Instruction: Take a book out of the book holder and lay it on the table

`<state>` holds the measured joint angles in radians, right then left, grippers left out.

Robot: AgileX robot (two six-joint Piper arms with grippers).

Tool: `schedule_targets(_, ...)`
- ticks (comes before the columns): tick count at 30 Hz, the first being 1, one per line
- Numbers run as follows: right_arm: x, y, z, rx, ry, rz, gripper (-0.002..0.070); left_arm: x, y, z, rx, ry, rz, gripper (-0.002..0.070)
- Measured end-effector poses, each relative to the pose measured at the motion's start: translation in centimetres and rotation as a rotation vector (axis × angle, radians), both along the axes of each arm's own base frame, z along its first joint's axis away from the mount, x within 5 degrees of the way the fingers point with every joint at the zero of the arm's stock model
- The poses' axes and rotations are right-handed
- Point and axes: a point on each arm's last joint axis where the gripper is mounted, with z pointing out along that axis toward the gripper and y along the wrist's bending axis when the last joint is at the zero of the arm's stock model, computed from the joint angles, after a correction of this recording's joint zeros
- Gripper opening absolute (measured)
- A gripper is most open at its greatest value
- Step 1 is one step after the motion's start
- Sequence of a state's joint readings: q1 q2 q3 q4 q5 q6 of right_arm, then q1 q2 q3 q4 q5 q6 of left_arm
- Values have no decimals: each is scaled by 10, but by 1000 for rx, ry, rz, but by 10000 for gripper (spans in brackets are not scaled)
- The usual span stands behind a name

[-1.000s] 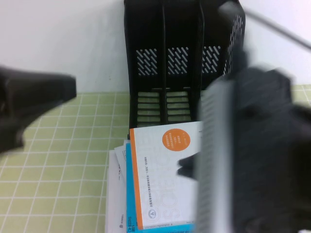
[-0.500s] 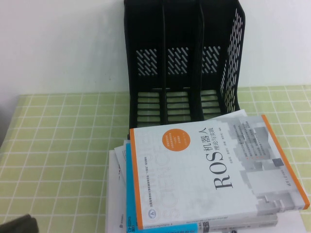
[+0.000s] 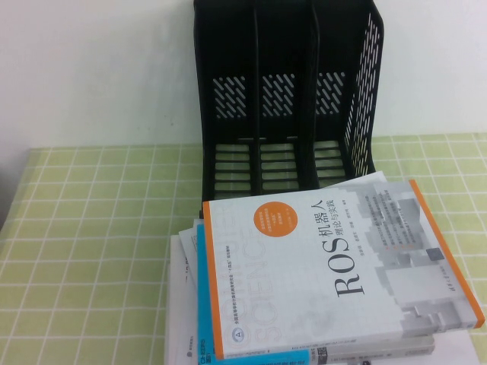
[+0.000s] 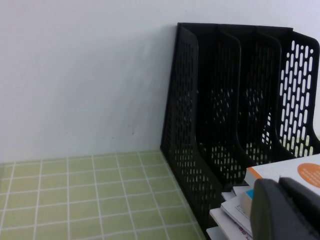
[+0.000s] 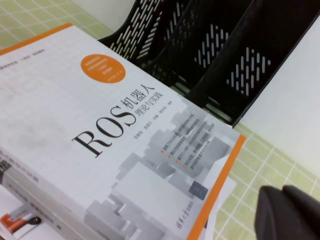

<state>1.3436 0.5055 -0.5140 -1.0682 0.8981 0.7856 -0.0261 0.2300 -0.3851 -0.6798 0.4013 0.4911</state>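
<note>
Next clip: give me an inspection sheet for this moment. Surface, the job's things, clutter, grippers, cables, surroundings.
Surface: table under a green checked cloth.
Job's things: black book holder with three compartments, upright against the wall, no books seen in it; ROS book lies flat, cover up, on top of the stack in front of the holder.
Clutter: the stack under the ROS book holds a blue-covered book and white papers, fanned out unevenly.
Grippers: left gripper shows only in its wrist view, near the stack's corner; right gripper shows only in its wrist view, beside the ROS book's orange edge. Neither holds anything visible.
Cables: nothing seen.
Surroundings: plain white wall behind the table.
</note>
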Motion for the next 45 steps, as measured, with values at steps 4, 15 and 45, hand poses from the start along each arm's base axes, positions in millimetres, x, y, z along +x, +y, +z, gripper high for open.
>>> schedule_targets(4, 0, 0, -1, -1, 4, 0, -1, -1, -2, -2, 6, 26, -20, -3)
schedule_targets(15, -1, 0, -1, 4, 6, 4, -1, -3, -6, -20, 21, 116, -71, -3)
schedule_targets(45, -1, 0, -1, 5, 6, 6, -1, -7, 17, -125, 124, 180, 166, -3)
